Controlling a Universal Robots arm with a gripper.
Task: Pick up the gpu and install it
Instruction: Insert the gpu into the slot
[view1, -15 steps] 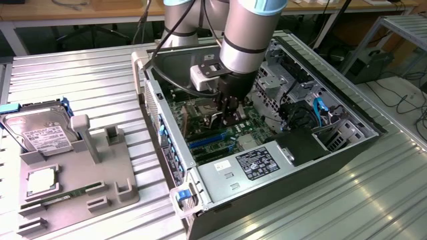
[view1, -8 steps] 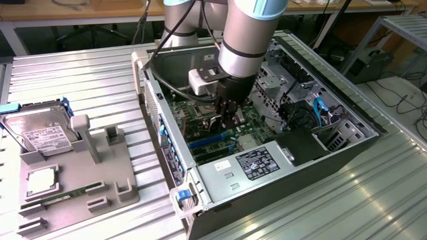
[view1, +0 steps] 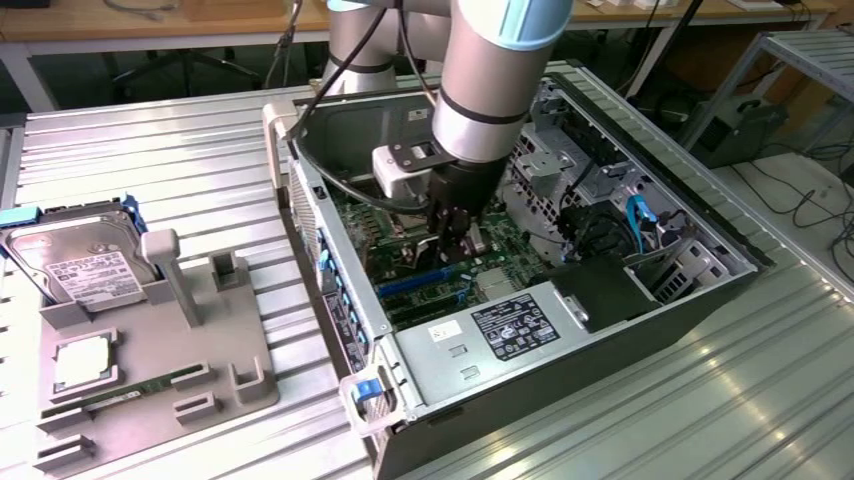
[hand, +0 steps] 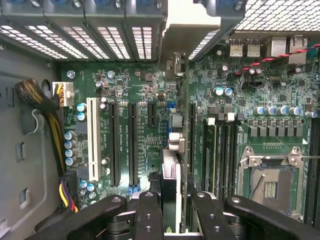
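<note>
Inside the open computer case, the hand grips the gpu edge-on.

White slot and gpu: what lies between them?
Two long black slots lie between the white slot and the gpu, in the wrist view.

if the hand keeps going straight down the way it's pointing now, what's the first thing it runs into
Most likely the motherboard. The hand is shut on the gpu, held edge-on and pointing down into the open computer case, so the card's lower edge would meet the board first, around the long black slots. Depth is hard to judge.
</note>
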